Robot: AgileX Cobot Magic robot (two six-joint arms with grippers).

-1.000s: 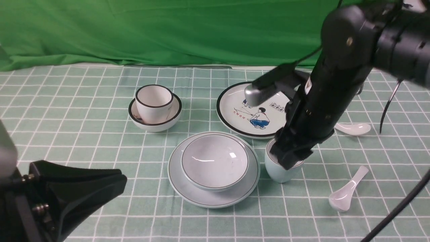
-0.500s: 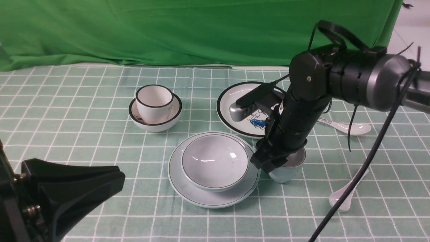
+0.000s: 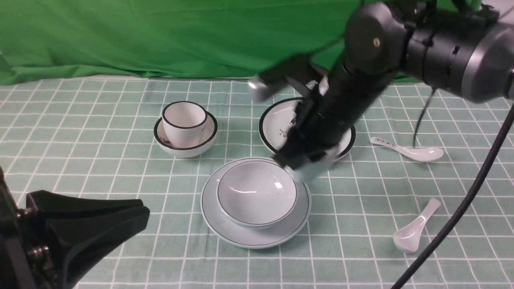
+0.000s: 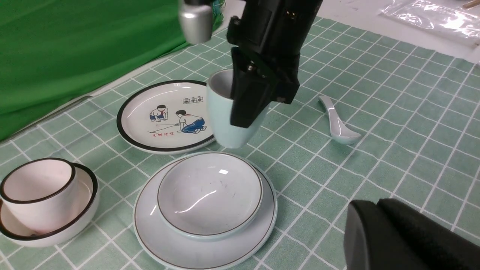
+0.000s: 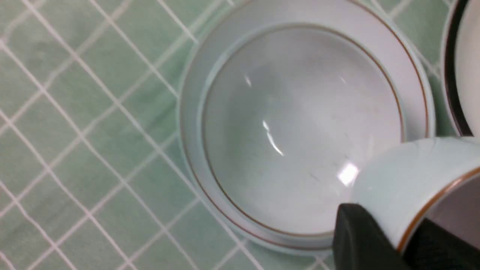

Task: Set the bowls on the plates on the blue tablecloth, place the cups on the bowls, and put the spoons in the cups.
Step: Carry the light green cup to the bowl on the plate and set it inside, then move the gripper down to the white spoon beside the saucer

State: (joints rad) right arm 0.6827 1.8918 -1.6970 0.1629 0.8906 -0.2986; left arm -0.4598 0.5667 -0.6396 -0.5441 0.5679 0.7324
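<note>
Nearly upright pale blue cup, mouth upward

green backdrop cloth, clear plastic wrap

**Table state, as I view it from the console.** The pale blue bowl sits upright on the pale blue plate, near centre of the blue tablecloth. The pale blue cup, mouth up, hangs clear of the table in my right fingers, by that bowl's far-right rim. Far left, the cream cup stands in the black-rimmed cream bowl, which rests directly on the cloth. The cartoon plate lies bare, slightly right of centre. At right, hollows up, lie the printed spoon, farther, and the plain spoon, nearer.
</note>
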